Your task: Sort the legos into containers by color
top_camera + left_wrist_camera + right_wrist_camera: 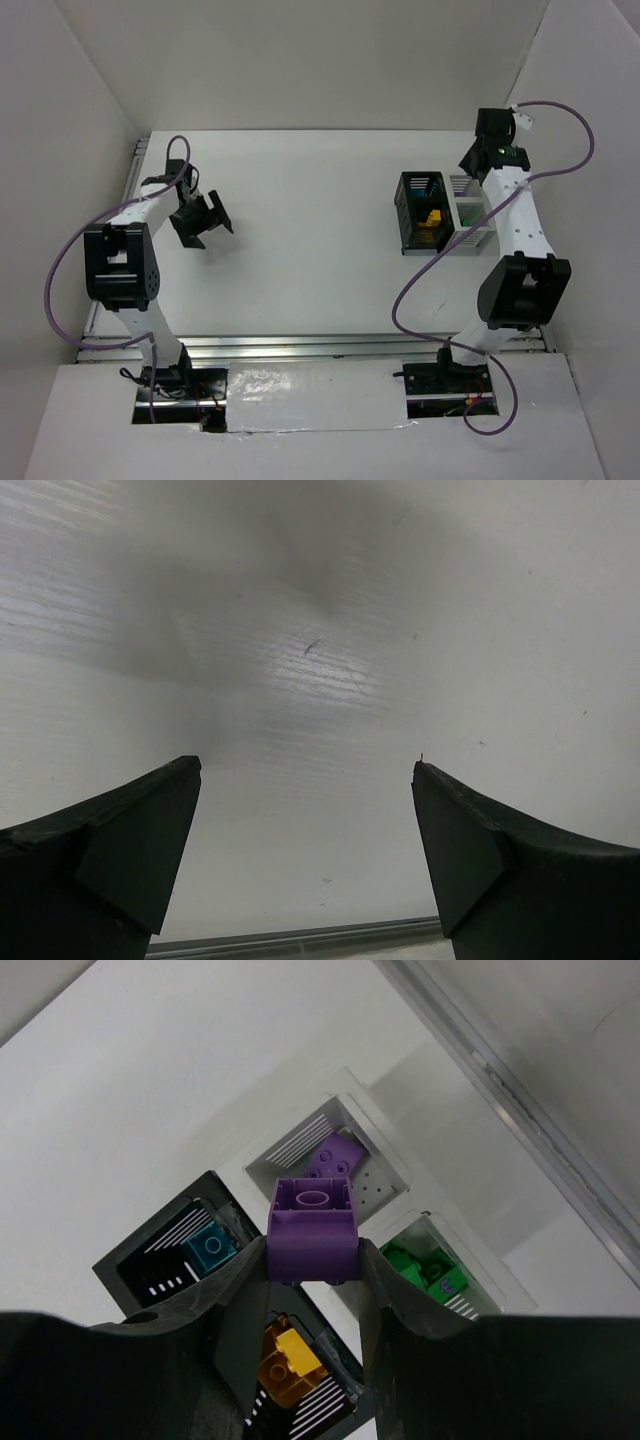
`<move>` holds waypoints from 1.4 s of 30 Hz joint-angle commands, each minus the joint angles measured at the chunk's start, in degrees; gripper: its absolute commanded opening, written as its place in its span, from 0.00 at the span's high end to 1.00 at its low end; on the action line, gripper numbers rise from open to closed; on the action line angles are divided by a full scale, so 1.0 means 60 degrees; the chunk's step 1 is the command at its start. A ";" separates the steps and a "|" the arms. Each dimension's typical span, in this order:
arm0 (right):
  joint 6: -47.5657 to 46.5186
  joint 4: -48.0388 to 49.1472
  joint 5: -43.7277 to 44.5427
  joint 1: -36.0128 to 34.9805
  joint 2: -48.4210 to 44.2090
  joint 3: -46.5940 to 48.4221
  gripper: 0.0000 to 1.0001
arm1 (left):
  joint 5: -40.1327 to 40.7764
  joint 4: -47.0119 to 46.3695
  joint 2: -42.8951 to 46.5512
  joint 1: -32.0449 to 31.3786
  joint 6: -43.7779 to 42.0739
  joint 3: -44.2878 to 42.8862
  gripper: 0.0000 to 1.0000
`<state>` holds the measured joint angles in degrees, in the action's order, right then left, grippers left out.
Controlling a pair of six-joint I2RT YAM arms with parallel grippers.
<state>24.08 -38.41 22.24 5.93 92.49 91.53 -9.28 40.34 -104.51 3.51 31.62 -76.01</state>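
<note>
My right gripper [312, 1252] is shut on a purple lego [312, 1228] and holds it above the cluster of containers. Below it, one white bin [298, 1147] holds another purple lego [338, 1158]. A second white bin [472, 1304] holds green legos [418, 1263]. The black bin [160, 1265] holds a teal lego [210, 1246] and yellow and orange legos [290, 1365]. In the top view the right gripper [482, 160] hangs over the bins [418, 215]. My left gripper [205, 220] is open and empty over bare table [310, 780], far left of the bins.
White walls close in the table on the left, back and right. A metal rail [500, 1080] runs along the table edge just past the white bins. A grey rail [300, 940] shows near the left gripper.
</note>
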 commanded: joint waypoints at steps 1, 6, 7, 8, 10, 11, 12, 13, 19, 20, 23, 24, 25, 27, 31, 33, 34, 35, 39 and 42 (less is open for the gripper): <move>-0.0073 0.0044 -0.0351 -0.0008 0.0068 0.0084 1.00 | -0.0269 0.0074 -0.0057 0.0001 -0.0172 -0.0355 0.00; 0.0250 -0.0087 -0.0322 0.0051 0.0332 -0.0048 0.98 | -0.0519 0.0074 -0.0014 0.0001 -0.0201 -0.0340 0.01; 0.0279 -0.0058 -0.0352 0.0066 0.0318 -0.0122 0.95 | -0.0519 0.0060 0.0059 0.0001 -0.0215 -0.0325 0.00; 0.0294 0.0058 -0.0367 0.0080 0.0303 -0.0209 0.90 | -0.0461 0.0074 0.0089 0.0001 -0.0216 -0.0325 0.00; 0.0367 0.0089 -0.0425 0.0139 0.0361 -0.0283 0.86 | -0.0359 0.0074 0.0162 -0.0013 -0.0245 -0.0282 0.00; 0.0411 0.0103 -0.0498 0.0168 0.0376 -0.0298 0.79 | -0.0256 0.0074 0.0264 -0.0013 -0.0259 -0.0223 0.01; 0.0440 0.0132 -0.0615 0.0255 0.0405 -0.0313 0.73 | -0.0212 0.0074 0.0308 -0.0013 -0.0260 -0.0194 0.00; 0.0426 0.0162 -0.0804 0.0271 0.0420 -0.0313 0.62 | -0.0182 0.0060 0.0410 -0.0013 -0.0274 -0.0135 0.00; 0.0587 0.0104 -0.1040 0.0300 0.0508 0.0052 0.34 | 0.0051 0.0015 0.1055 -0.0130 -0.0333 0.0100 0.00; 0.0674 0.0118 -0.1099 0.0286 0.0465 0.0314 0.33 | 0.0183 0.0030 0.1128 -0.0160 -0.0333 0.0056 0.00; 0.0821 -0.0173 -0.1172 0.0329 0.0479 0.1001 0.28 | 0.0344 0.0030 0.1480 -0.0321 -0.0347 0.0070 0.00; 0.0836 -0.0363 -0.1230 0.0315 0.0450 0.1179 0.28 | 0.0418 0.0103 0.1655 -0.0379 -0.0362 0.0041 0.01; 0.0894 -0.0365 -0.1289 0.0315 0.0290 0.1297 0.28 | 0.0491 0.0161 0.1743 -0.0423 -0.0391 -0.0119 0.01; 0.1099 -0.0263 -0.1422 0.0344 0.0041 0.1298 0.28 | 0.0826 0.0395 0.2021 -0.0511 -0.0421 -0.0353 0.00; 0.1276 -0.0906 -0.1845 0.0198 -0.0867 0.1898 0.27 | 0.1502 0.1142 0.2607 -0.0892 -0.0537 -0.1641 0.01; 0.1057 -0.1140 -0.2021 0.0081 -0.1379 0.2016 0.01 | 0.2085 0.1493 0.3017 -0.0951 -0.0669 -0.2299 0.00; 0.0838 -0.1185 -0.2066 -0.0050 -0.1657 0.1958 0.00 | 0.2190 0.1582 0.3193 -0.0951 -0.0684 -0.2404 0.00; 0.0764 -0.1215 -0.2080 -0.0110 -0.2298 0.1900 0.00 | 0.2307 0.1626 0.3557 -0.0951 -0.0742 -0.2478 0.00; 0.0252 -0.1885 -0.2079 -0.0680 -0.3752 0.1694 0.00 | 0.3170 0.2020 0.4599 -0.0980 -0.0889 -0.2289 0.00; -0.0028 -0.2837 -0.2708 -0.1412 -0.4689 0.1520 0.00 | 0.4093 0.2359 0.5726 -0.1038 -0.1021 -0.1924 0.00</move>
<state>26.92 -47.99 9.32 0.58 69.38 99.68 8.36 49.98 -74.81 -2.42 27.46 -88.95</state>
